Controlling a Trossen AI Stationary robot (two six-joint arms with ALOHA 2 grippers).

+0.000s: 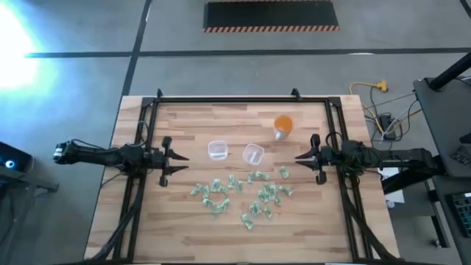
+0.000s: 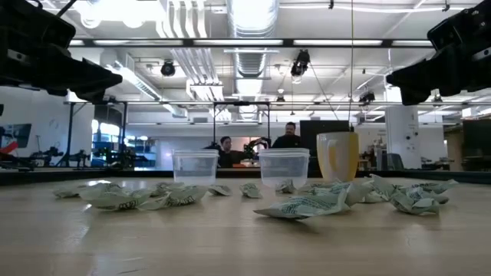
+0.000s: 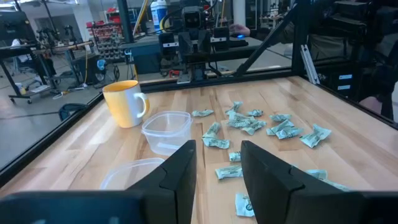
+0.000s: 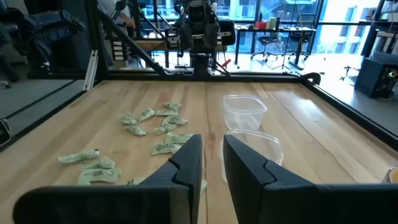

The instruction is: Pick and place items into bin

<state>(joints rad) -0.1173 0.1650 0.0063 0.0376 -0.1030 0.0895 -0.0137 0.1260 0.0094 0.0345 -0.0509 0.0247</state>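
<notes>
Crinkly green-and-white paper scraps (image 1: 239, 195) scattered mid-table toward front edge of pale wood table (image 1: 191, 235). Two clear plastic tubs (image 1: 216, 151) and orange mug (image 1: 282, 126) behind them. Left claw (image 1: 182, 163) near left edge, part open, empty. Right claw (image 1: 298, 160) near right edge, gap narrow, empty. Low view alone shows two people (image 2: 288, 136) beyond.

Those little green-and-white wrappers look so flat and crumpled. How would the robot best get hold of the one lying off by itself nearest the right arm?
Probably from straight above, pinching a raised fold. That wrapper lies apart from the others on the table, so fingers have room on both sides. It is low and crinkled, with no edge to catch from the side. The right gripper hangs closest, nothing between its fingers.
</notes>
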